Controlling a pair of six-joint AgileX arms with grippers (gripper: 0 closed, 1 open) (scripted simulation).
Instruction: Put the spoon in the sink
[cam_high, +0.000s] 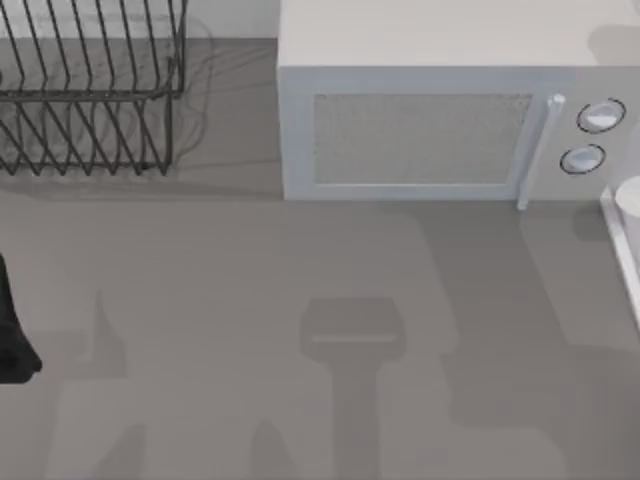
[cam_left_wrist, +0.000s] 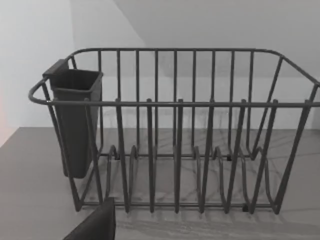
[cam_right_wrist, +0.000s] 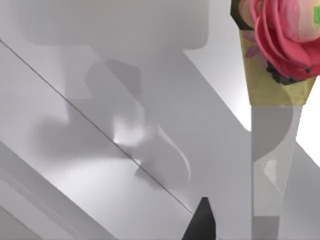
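The spoon is out of view. The sink's white rim (cam_high: 622, 235) shows at the top view's right edge, with a white round object (cam_high: 630, 197) on it. My left arm (cam_high: 12, 335) sits at the table's left edge. A dark part of my left gripper (cam_left_wrist: 97, 225) faces the wire dish rack (cam_left_wrist: 175, 135). In the right wrist view, a dark tip of my right gripper (cam_right_wrist: 200, 222) hangs over smooth white surfaces (cam_right_wrist: 100, 140), apparently the sink's.
The wire dish rack (cam_high: 90, 90) stands at the back left, with a dark utensil cup (cam_left_wrist: 75, 120) hung on one end. A white microwave (cam_high: 440, 100) fills the back middle. A glass vase (cam_right_wrist: 272, 150) holding a pink flower (cam_right_wrist: 282, 35) stands close to my right gripper.
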